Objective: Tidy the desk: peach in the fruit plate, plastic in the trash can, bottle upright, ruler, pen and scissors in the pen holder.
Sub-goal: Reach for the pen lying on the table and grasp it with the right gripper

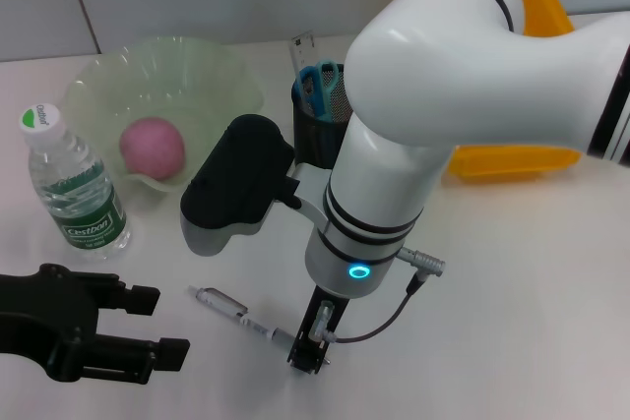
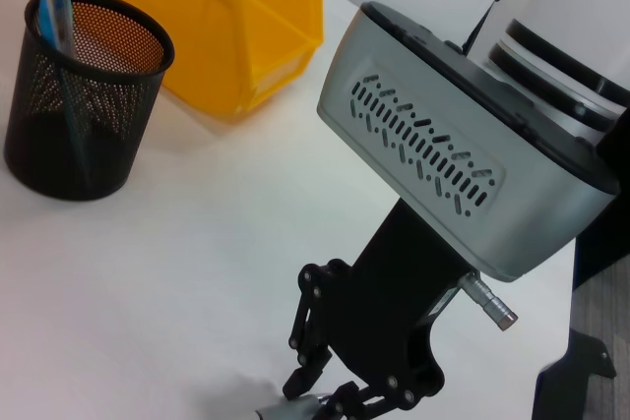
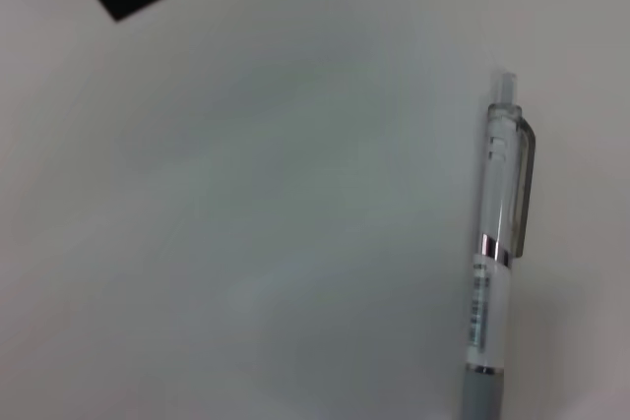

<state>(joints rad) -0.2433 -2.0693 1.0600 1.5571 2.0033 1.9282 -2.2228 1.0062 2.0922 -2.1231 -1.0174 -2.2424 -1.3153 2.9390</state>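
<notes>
A clear pen (image 1: 236,310) (image 3: 497,243) with a grey grip lies on the white desk near the front. My right gripper (image 1: 310,349) (image 2: 320,398) points down at its grip end and is closing on the pen. At the front left, my left gripper (image 1: 157,327) is open and holds nothing. The pink peach (image 1: 152,149) rests in the green fruit plate (image 1: 212,66). The bottle (image 1: 74,184) stands upright to the left of the plate. The black mesh pen holder (image 1: 313,130) (image 2: 84,95) holds the blue scissors (image 1: 320,81) and the ruler (image 1: 302,46). The plastic bottle is in view.
The yellow trash can (image 1: 536,7) (image 2: 212,17) stands at the back right, behind my right arm (image 1: 433,76). The arm reaches over the middle of the desk and hides part of the pen holder. Bare desk (image 1: 522,302) lies at the front right.
</notes>
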